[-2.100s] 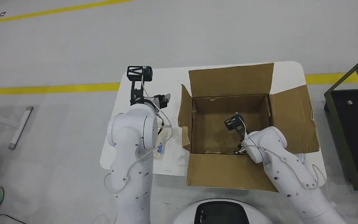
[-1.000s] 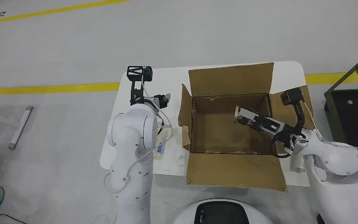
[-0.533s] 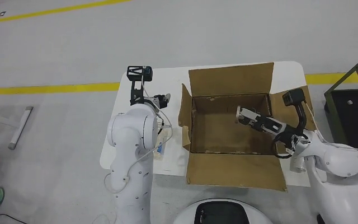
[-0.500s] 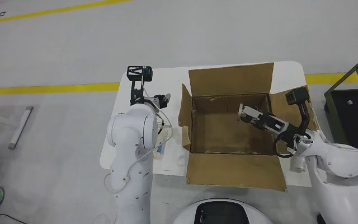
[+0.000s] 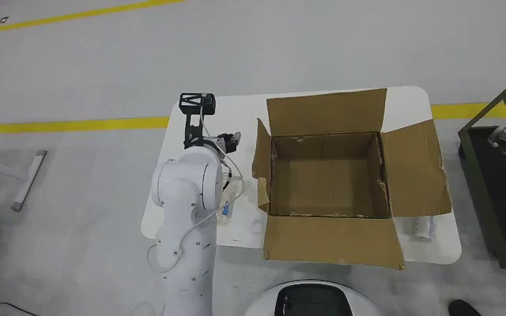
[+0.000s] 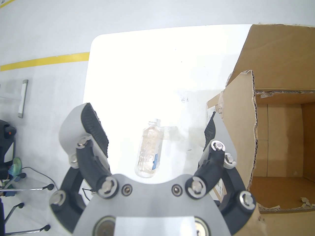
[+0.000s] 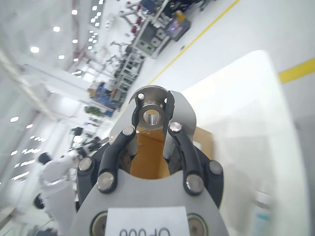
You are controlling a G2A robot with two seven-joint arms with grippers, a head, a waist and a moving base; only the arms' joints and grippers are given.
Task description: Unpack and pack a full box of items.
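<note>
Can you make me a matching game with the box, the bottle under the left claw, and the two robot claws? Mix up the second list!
Things:
1. box
2. bottle
3. left gripper
4. right gripper

States:
A. open, holding nothing
B. shut on a metal ring
C. lying on its side on the table
D. flaps open, nothing inside

Pairs: 1-D, 2-C, 3-A, 4-B
</note>
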